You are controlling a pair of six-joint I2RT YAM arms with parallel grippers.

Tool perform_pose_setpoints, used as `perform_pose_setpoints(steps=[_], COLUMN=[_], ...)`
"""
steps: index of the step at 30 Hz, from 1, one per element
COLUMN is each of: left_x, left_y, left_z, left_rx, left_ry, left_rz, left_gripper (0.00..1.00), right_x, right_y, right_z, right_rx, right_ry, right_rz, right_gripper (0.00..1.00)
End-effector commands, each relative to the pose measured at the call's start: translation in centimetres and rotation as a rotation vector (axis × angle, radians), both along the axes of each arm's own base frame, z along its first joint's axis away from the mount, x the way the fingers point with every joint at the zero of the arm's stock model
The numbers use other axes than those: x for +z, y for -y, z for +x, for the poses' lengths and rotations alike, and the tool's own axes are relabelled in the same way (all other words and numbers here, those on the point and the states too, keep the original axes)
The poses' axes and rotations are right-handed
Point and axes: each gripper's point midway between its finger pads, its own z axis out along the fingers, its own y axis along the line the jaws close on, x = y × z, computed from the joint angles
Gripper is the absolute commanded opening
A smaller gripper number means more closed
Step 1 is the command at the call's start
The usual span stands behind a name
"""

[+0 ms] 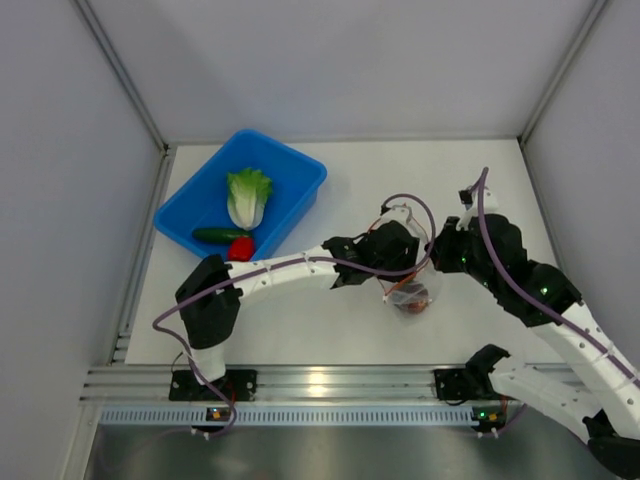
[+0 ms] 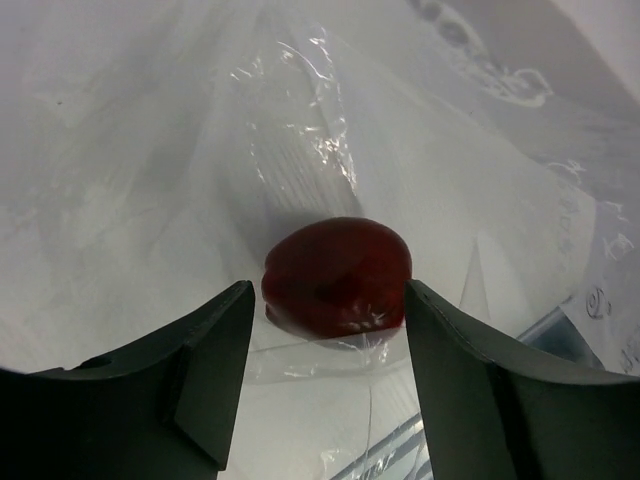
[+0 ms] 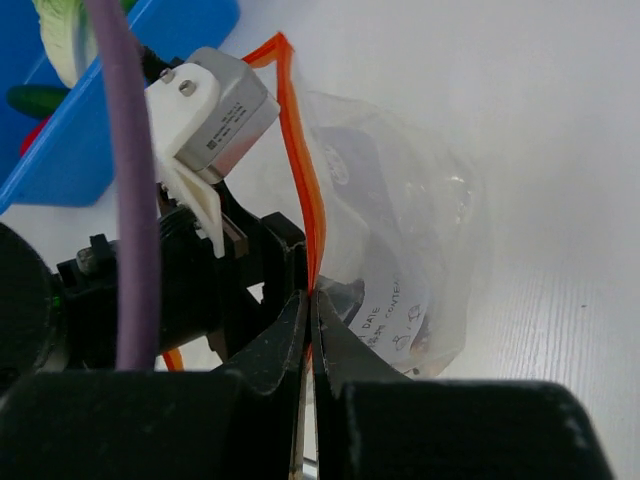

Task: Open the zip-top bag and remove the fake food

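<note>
The clear zip-top bag [image 1: 408, 268] hangs upright at the table's middle, its orange-red zipper strip [image 3: 297, 150] at the top. My right gripper [image 3: 312, 296] is shut on that strip and holds the bag up. My left gripper [image 2: 325, 300] is open inside the bag's mouth, its fingers [image 2: 205, 370] either side of the dark red round piece [image 2: 337, 275] at the bag's bottom, not touching it. The lettuce head [image 1: 247, 196], cucumber [image 1: 219, 235] and red pepper [image 1: 241, 247] lie in the blue bin [image 1: 300, 195].
The blue bin stands at the back left of the table. Grey walls close in the table on the left, right and back. A metal rail [image 1: 320, 385] runs along the near edge by the arm bases.
</note>
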Motion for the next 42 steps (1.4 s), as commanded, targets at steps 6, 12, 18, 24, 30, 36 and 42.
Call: perform_pose_setpoints(steps=[6, 12, 18, 24, 30, 36, 42], left_x=[-2.7, -4.4, -5.1, -5.4, -5.6, -6.3, -6.6], left_y=[3.7, 4.5, 5.1, 5.7, 5.4, 6.0, 6.4], left_z=[-1.4, -3.4, -5.7, -7.7, -9.7, -11.3, -9.7], left_rx=[-0.134, -0.25, -0.402, -0.492, -0.579, -0.619, -0.502], left_ry=[-0.067, -0.139, -0.217, -0.306, -0.382, -0.484, -0.431], left_rz=[-0.013, -0.006, 0.017, -0.019, -0.042, -0.069, -0.062], left_gripper=[0.72, 0.75, 0.8, 0.81, 0.84, 0.86, 0.93], right_x=[-1.1, -1.7, -1.7, -1.2, -1.1, -1.7, -2.7], right_y=[0.3, 1.2, 1.6, 1.5, 1.4, 0.6, -0.5], right_z=[0.2, 0.2, 1.0, 2.5, 4.1, 5.6, 5.9], right_rx=[-0.022, -0.044, -0.031, -0.02, -0.034, -0.026, 0.009], right_ry=[0.001, 0.009, 0.046, 0.066, 0.069, 0.039, 0.015], right_rz=[0.006, -0.031, -0.105, -0.171, -0.211, -0.233, -0.216], right_gripper=[0.0, 0.0, 0.0, 0.0, 0.0, 0.0, 0.0])
